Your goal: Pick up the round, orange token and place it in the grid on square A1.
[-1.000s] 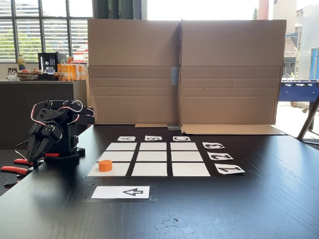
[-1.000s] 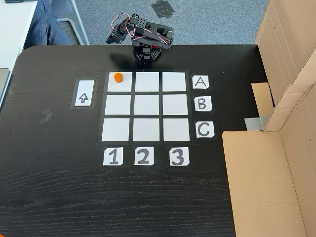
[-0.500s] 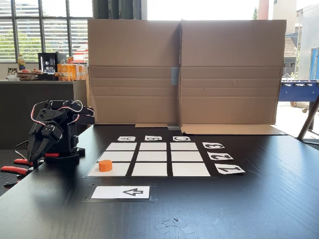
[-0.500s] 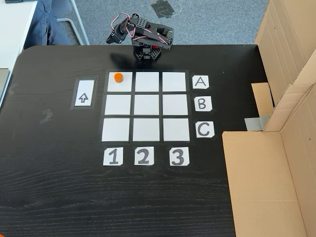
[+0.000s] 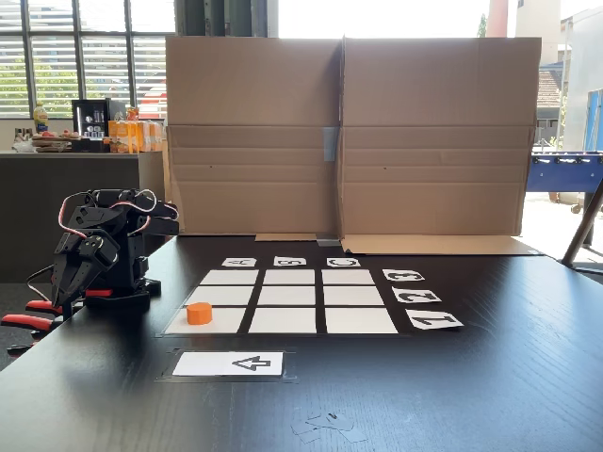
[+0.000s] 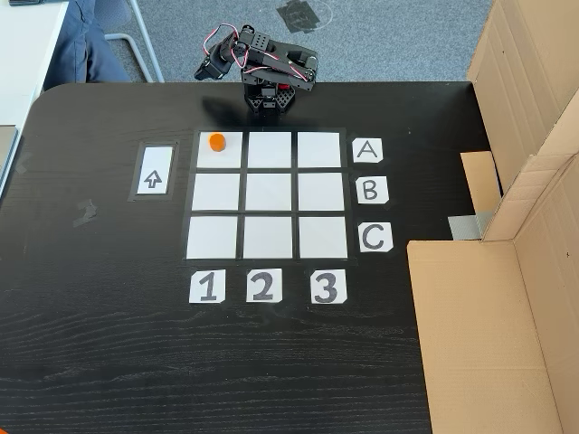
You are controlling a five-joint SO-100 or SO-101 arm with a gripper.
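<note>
Nothing is changing from the earlier frames: the arm (image 6: 262,68) is staying folded at the table (image 6: 109,353) edge, its claw shut and empty. The token (image 6: 216,141), a short orange puck, is sitting in square A1 (image 6: 226,155) of the grid (image 6: 267,194).
</note>
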